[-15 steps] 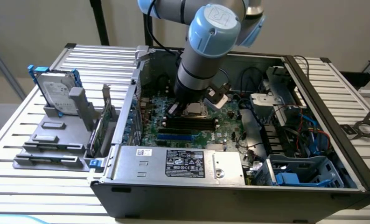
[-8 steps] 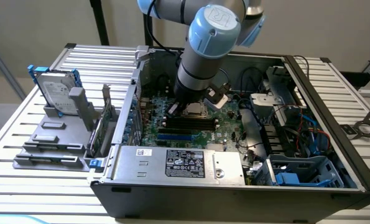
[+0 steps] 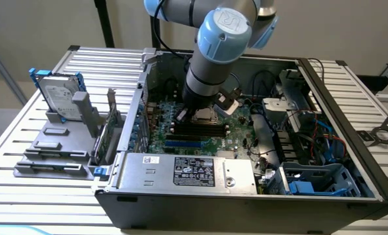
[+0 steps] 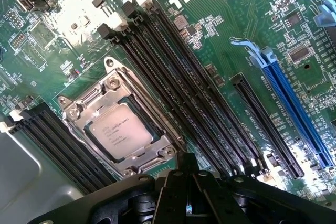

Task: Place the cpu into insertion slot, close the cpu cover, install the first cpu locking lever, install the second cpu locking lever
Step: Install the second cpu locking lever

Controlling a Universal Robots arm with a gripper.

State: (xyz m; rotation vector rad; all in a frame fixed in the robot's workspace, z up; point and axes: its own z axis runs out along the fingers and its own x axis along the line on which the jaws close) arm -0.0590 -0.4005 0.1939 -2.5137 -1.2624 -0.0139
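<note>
The arm [image 3: 210,54] reaches down into the open computer case [image 3: 246,147], near the middle of the exterior frame. Its gripper [image 4: 189,195] is shut with nothing in it, poised just over the board [image 4: 226,40]. The cpu [image 4: 119,130] sits in the slot [image 4: 79,116], the cover [image 4: 148,153] closed flat around it, beside the black memory slots [image 4: 173,87].

i see the cpu [image 4: 119,131] with a matt silvery-grey metal top, the cpu cover [image 4: 100,106] in shiny bare metal, and glossy green circuit board [image 4: 220,51] around them.
</note>
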